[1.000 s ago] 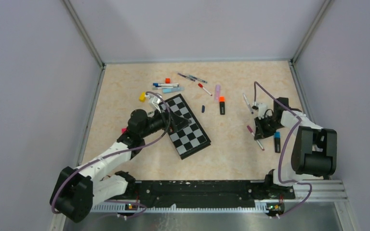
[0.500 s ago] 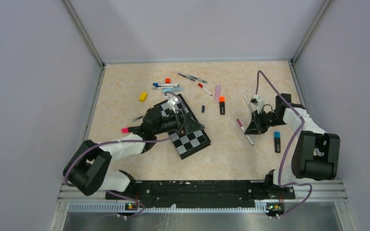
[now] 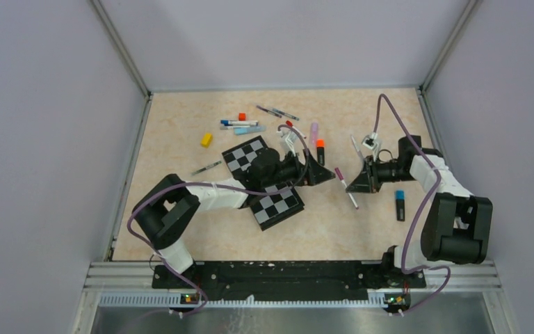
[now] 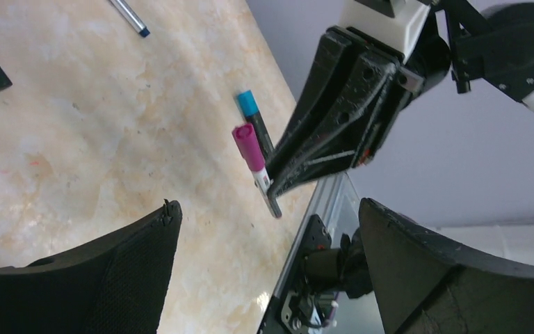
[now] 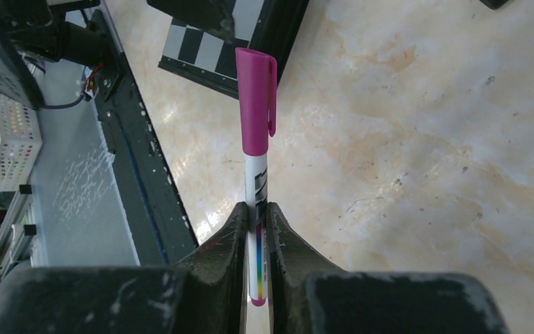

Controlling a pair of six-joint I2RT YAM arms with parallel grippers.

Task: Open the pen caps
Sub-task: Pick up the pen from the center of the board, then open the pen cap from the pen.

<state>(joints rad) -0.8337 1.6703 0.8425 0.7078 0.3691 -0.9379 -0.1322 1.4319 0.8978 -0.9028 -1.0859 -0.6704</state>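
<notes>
Magenta plastic pen cap (image 5: 255, 104) tops a white pen (image 5: 258, 182) clenched in the right tool (image 5: 256, 216) above the beige marbled worktop (image 3: 334, 223). At its 9 o'clock, the left tool (image 3: 323, 174) is spread wide, empty.

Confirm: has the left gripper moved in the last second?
Yes. The left gripper swung right, from over the checkerboard to past its right edge, toward the pen held by the right gripper.

The top camera looks steeply down over the whole beige marbled table (image 3: 181, 139). The left wrist camera peers through the left pincer (image 4: 268, 209) at the right pincer (image 4: 276, 189) close ahead; the right wrist camera sights along its own fingers (image 5: 231, 233). All share the magenta-capped white plastic pen (image 3: 341, 175).
</notes>
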